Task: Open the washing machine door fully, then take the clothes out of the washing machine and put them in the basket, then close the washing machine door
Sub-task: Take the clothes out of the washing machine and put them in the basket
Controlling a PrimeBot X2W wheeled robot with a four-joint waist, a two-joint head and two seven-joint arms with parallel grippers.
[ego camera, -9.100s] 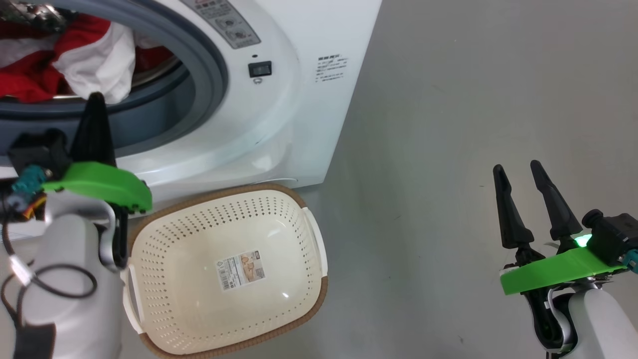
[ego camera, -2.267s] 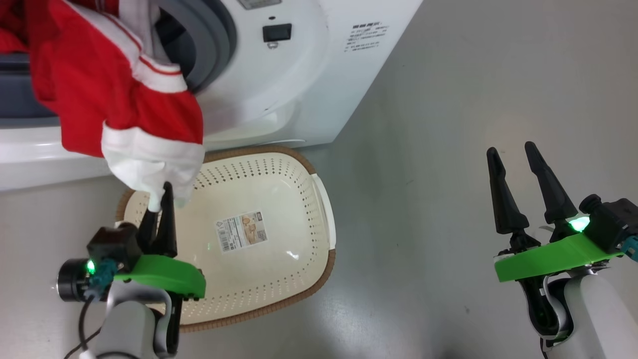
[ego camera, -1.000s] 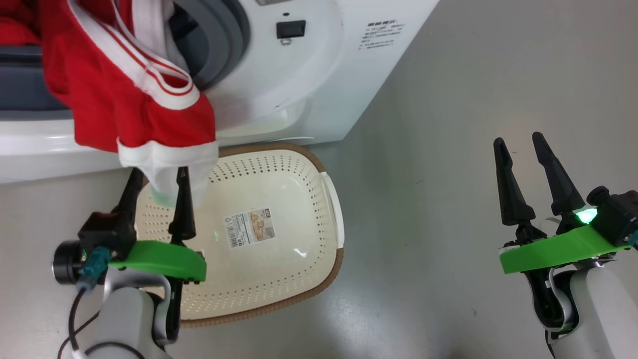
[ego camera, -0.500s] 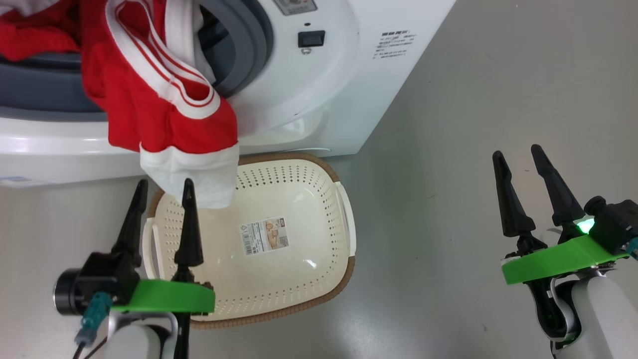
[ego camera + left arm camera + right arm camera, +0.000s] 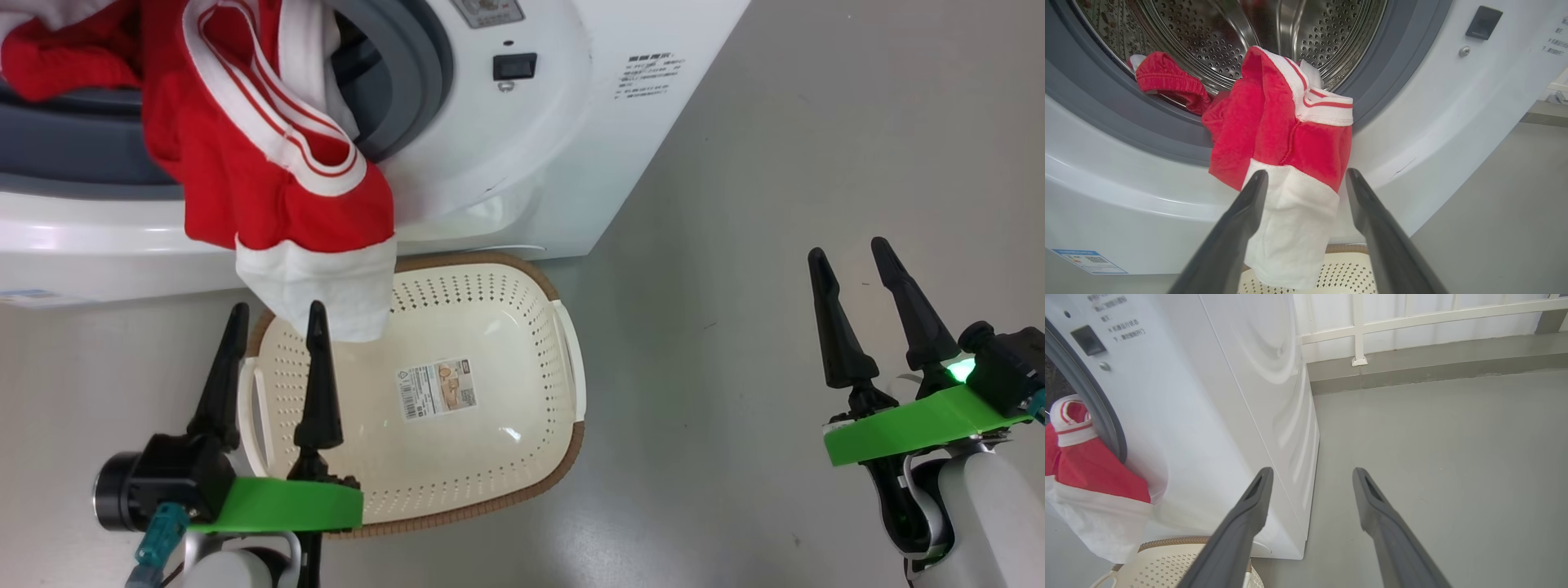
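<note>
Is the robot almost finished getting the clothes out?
Not yet. The white washing machine stands open, a red-and-white garment hanging out over its front. The open left pincer holds nothing. The cream perforated basket is empty; moving the clothes and shutting the machine remain.

The head view's top and left edges are cutting off the washing machine (image 5: 522,163) and the clothes (image 5: 269,188), whose white hem is hiding the far left rim of the basket (image 5: 490,286). The left gripper (image 5: 277,310) is covering its near left corner, and its label (image 5: 437,388) is showing print too small to read.
</note>
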